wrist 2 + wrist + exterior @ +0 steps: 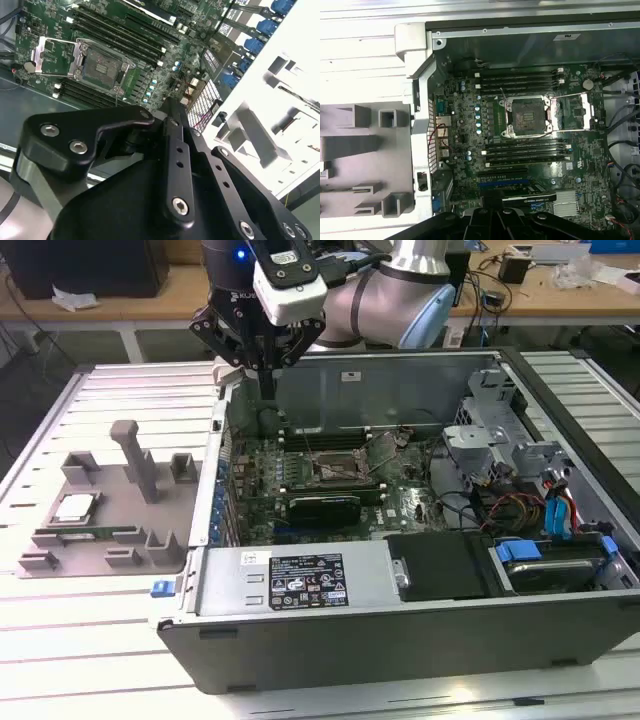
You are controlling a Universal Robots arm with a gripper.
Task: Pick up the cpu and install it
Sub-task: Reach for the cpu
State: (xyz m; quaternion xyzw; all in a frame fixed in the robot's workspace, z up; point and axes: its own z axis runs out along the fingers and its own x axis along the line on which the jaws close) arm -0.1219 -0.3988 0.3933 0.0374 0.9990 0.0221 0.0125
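The cpu (75,507), a small silver square, lies flat in a recess of the grey tray (110,550) on the exterior view's left, beside the open computer case (400,630). My gripper (268,392) hangs over the case's far left corner, well apart from the cpu, with its black fingers (172,150) drawn together on nothing. The motherboard's socket (335,468) stands uncovered with its metal frame swung up; both wrist views look down on this socket (527,116) (102,67).
A long green memory stick (85,533) lies in the tray near the cpu, among upright grey blocks (135,455). Drive cages and cables (540,490) crowd the case's right side. A silver power supply (440,565) sits along its near wall. Memory slots (525,149) flank the socket.
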